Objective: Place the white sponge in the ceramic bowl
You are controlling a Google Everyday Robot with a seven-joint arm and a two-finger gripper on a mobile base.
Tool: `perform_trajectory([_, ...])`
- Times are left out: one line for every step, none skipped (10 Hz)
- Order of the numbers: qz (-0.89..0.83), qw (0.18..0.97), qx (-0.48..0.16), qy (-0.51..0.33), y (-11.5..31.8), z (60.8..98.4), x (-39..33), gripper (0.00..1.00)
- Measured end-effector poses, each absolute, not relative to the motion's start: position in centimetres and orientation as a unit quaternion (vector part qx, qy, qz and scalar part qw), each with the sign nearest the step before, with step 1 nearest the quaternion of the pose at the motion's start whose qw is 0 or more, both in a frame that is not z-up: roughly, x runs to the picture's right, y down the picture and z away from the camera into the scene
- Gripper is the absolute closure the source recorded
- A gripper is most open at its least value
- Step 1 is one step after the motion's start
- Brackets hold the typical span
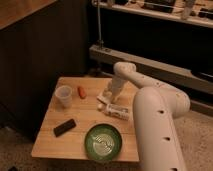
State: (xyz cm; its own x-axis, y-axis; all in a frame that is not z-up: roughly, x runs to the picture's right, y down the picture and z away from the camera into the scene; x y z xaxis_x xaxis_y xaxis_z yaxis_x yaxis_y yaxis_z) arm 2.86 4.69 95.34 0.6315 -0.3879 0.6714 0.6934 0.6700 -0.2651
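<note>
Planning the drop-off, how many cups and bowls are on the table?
2: clear cup near the left edge, ceramic bowl at front. End effector is mid-table; the arm may hide more.

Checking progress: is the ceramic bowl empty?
Empty: only swirl lines show inside the ceramic bowl. The gripper is low over the table's middle, away from it.

Dark green ceramic bowl (103, 142), white swirl lines; white sponge (103, 96) off-white; white gripper (111, 93) just beside sponge.

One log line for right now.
gripper: low at white sponge | white sponge: on table | ceramic bowl: empty, front edge
</note>
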Motion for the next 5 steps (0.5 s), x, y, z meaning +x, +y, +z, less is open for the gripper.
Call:
perform_trajectory([-0.316,0.864,-0.261,-0.294,4.4,94.5,2.9,0.69])
perform_trajectory([-0.318,0.863,-0.261,-0.293,4.2,94.0,3.0,0.71])
perform_trajectory([-0.324,0.861,-0.262,-0.293,4.3,93.6,2.6,0.71])
perform_trajectory([-0.33,0.858,-0.261,-0.294,4.2,92.7,2.2,0.71])
perform_trajectory([-0.335,0.857,-0.26,-0.294,3.9,91.5,2.0,0.71])
